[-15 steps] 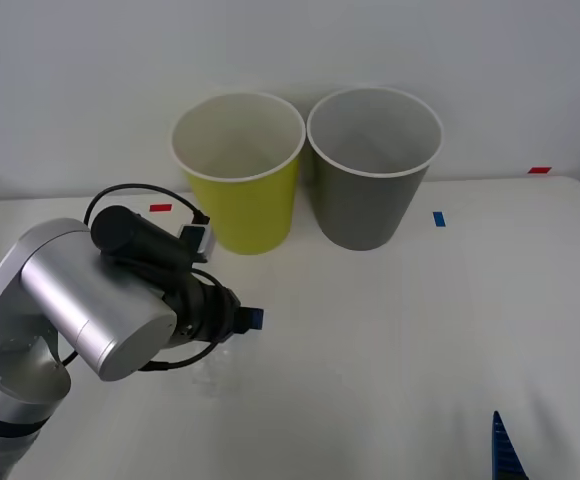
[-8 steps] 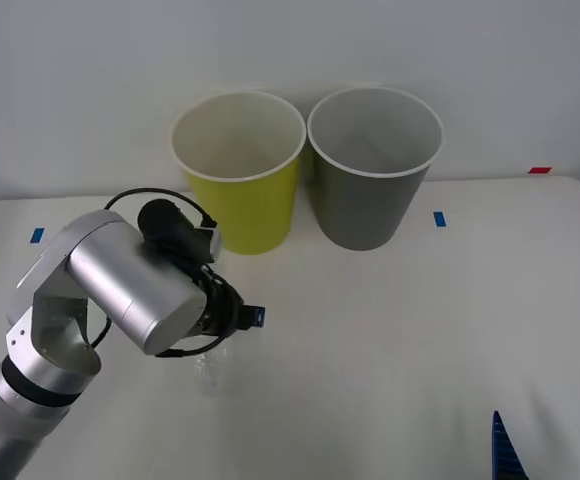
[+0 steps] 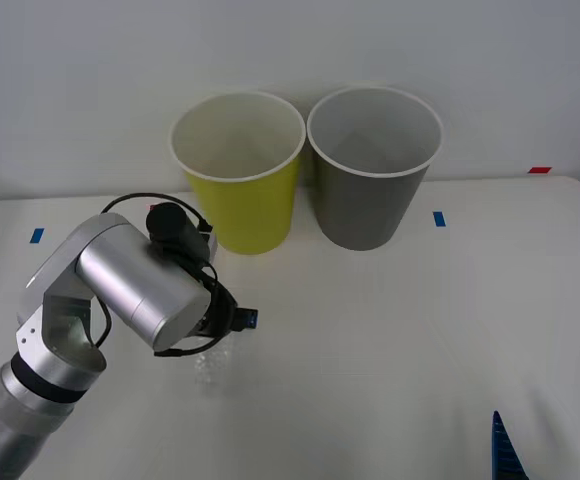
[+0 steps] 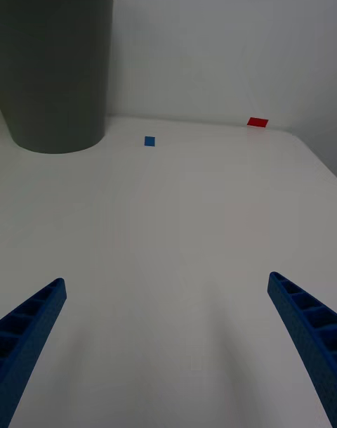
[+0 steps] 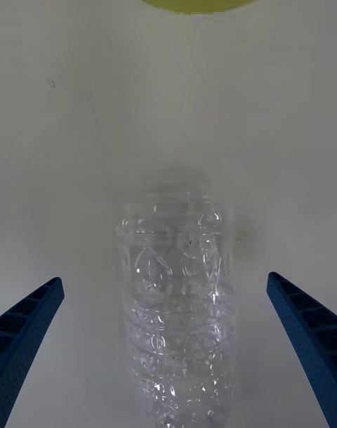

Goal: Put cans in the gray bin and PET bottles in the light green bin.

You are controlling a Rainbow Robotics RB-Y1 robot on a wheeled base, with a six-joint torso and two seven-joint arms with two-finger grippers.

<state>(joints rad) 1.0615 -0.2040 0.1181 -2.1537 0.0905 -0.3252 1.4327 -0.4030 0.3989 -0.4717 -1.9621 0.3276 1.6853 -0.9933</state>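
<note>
1. At the near right edge of the white table [image 3: 420, 330], the right gripper [image 3: 550, 440] hovers idle, its blue ribbed fingers [image 4: 35, 329] set wide apart with bare tabletop between them.
2. On the near left, the silver left arm [image 3: 120, 285] reaches over the table, and the left gripper [image 5: 168, 344] is poised over the small clear ribbed plastic PET bottle [image 5: 179, 287].
3. In the left wrist view, the left gripper's blue fingers [image 5: 302, 336] stand spread, one on each side of the bottle, not touching its body.
4. In the front view the bottle [image 3: 213, 368] sits on the table just beside the arm's wrist, partly hidden by it; whether it stands or lies cannot be told.
5. Farther back, the tall tapered yellow-green bucket with a white rim, the light green bin [image 3: 250, 205], stands upright on the table, beyond the bottle.
6. Just to the right of it, nearly touching, stands the tall tapered dark gray bucket with a white rim, the gray bin [image 3: 370, 200], also upright.
7. Small blue tape marks [image 3: 438, 218] and red tape marks [image 3: 538, 170] lie on the tabletop near the buckets and the far edge.
</note>
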